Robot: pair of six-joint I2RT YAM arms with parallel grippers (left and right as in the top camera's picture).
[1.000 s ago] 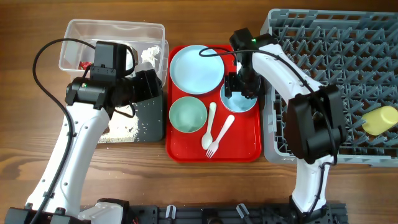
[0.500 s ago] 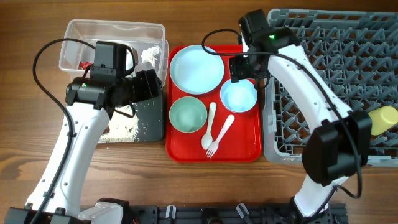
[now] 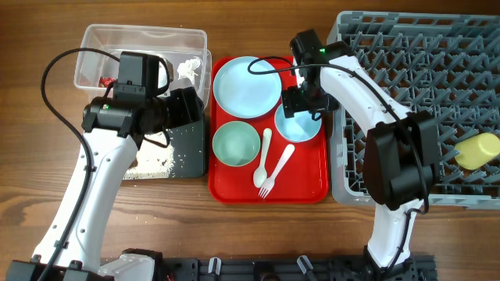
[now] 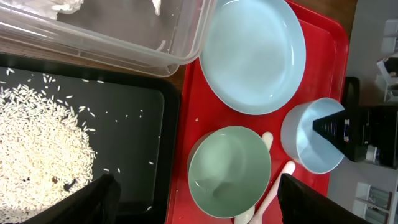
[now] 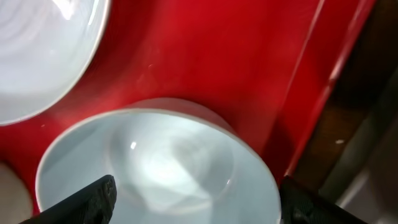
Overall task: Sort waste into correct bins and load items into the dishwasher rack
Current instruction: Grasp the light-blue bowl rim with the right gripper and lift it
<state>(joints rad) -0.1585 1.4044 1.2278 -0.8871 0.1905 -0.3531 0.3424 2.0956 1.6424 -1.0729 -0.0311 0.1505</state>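
My right gripper (image 3: 301,103) is open and hangs just over the light blue bowl (image 3: 297,125) on the red serving tray (image 3: 312,183). In the right wrist view the bowl (image 5: 161,168) lies between and below my spread fingers (image 5: 93,199). The light blue plate (image 3: 247,84), pale green bowl (image 3: 236,144), white spoon (image 3: 264,152) and fork (image 3: 277,168) lie on the same tray. My left gripper (image 3: 190,105) is open and empty above the black tray (image 3: 187,152) of rice (image 4: 37,149). The yellow cup (image 3: 478,150) lies in the grey rack (image 3: 422,47).
The clear tub (image 3: 141,43) at the back left holds white tissue (image 3: 187,66) and a red wrapper (image 3: 104,80). The rack's near wall (image 3: 337,117) runs close beside the blue bowl. The left wrist view shows the green bowl (image 4: 230,171) and plate (image 4: 252,56).
My right gripper rose from the blue bowl toward the back of the red tray, then came back down over the bowl. The left arm has not moved.
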